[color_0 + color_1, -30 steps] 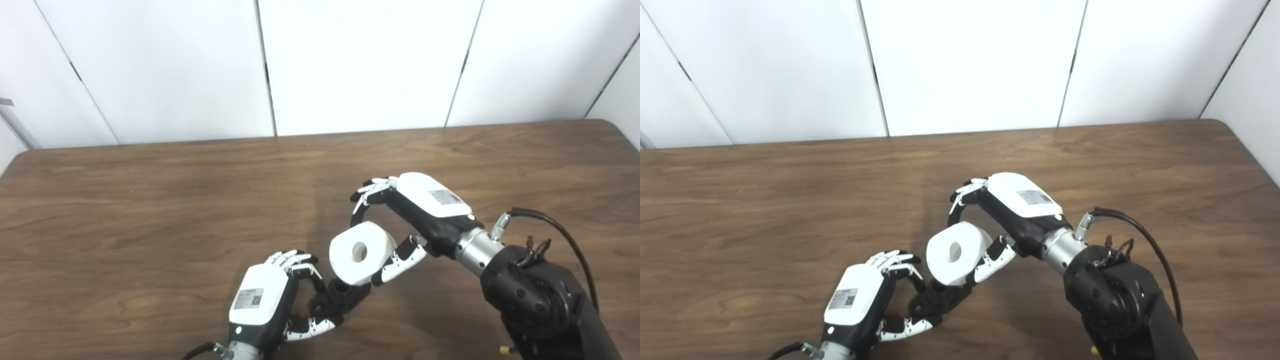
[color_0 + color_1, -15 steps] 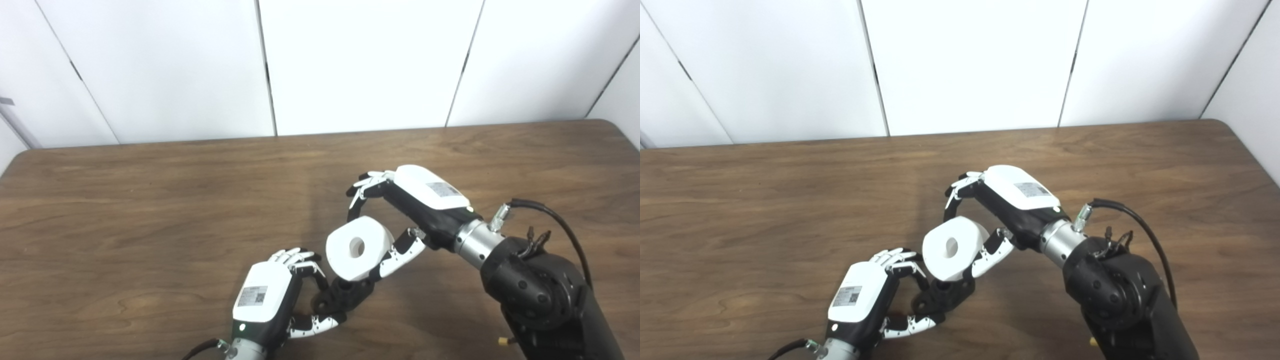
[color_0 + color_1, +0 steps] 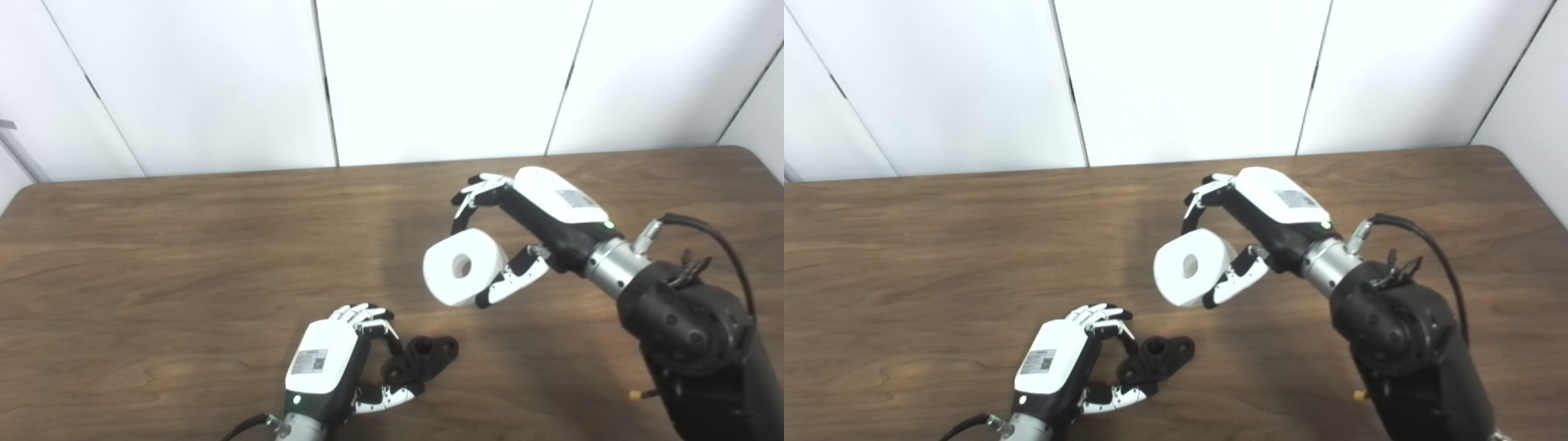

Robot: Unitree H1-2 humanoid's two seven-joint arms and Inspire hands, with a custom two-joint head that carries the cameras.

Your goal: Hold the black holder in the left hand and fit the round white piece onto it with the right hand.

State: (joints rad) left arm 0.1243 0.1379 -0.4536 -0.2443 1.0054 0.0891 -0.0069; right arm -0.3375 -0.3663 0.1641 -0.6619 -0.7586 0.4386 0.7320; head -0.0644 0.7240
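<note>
Fingers, right: the right hand (image 3: 539,226) grasps the round white piece (image 3: 463,267) across its curved side, fingers (image 3: 474,197) over the top and thumb under, right of frame centre and clear above the tabletop (image 3: 184,245).
Fingers, left: the left hand (image 3: 334,367) curls around the near end of the black holder (image 3: 422,358), low in the frame just left of centre; fingers (image 3: 367,318) and thumb pinch that end.
White piece, handling: looks like a thick roll with a central hole facing the camera; probably light and somewhat soft, so a hard squeeze could flatten the bore. The side hold it has leaves the hole free.
Black holder, handling: looks rigid and small, with a short raised stub and a flat lobed base; best gripped by the base so the stub stays clear.
Gap: piece and holder are well apart, piece up and to the right.
Hard to tell: whether the holder rests on the tabletop or is lifted slightly; its near end is hidden by the hand.
Cut off: the left forearm leaves the bottom edge.
</note>
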